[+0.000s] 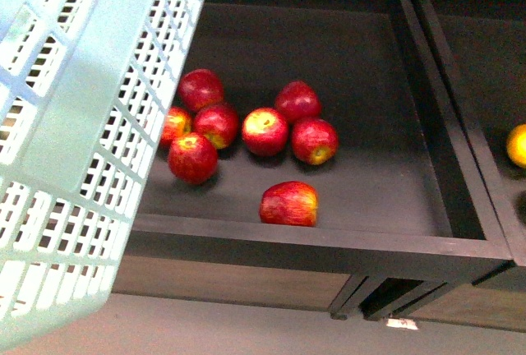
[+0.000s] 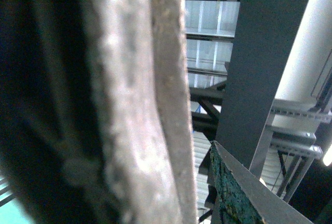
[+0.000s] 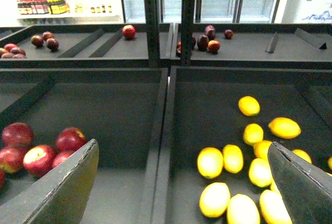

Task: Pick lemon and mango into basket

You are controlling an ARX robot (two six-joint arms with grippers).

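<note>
Eight red apples (image 1: 265, 131) lie in a black bin (image 1: 345, 240). The basket (image 1: 90, 125) hangs tilted over that bin's left end. The left gripper (image 2: 135, 151) is clamped on its brown handle (image 2: 129, 105), seen close and blurred. Right of the apple bin is a heap of yellow fruit, a lemon (image 3: 210, 162) among it. The right gripper (image 3: 182, 146) hovers over the dividing wall, fingers spread wide, holding nothing.

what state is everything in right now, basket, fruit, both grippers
basket: tilted, raised close to the front camera
red apples: loose in their bin, untouched
lemons: loose in the neighbouring bin, none gripped
right gripper: open, empty, above the bins
left gripper: closed on the basket's handle, which fills its view, blurred
</note>
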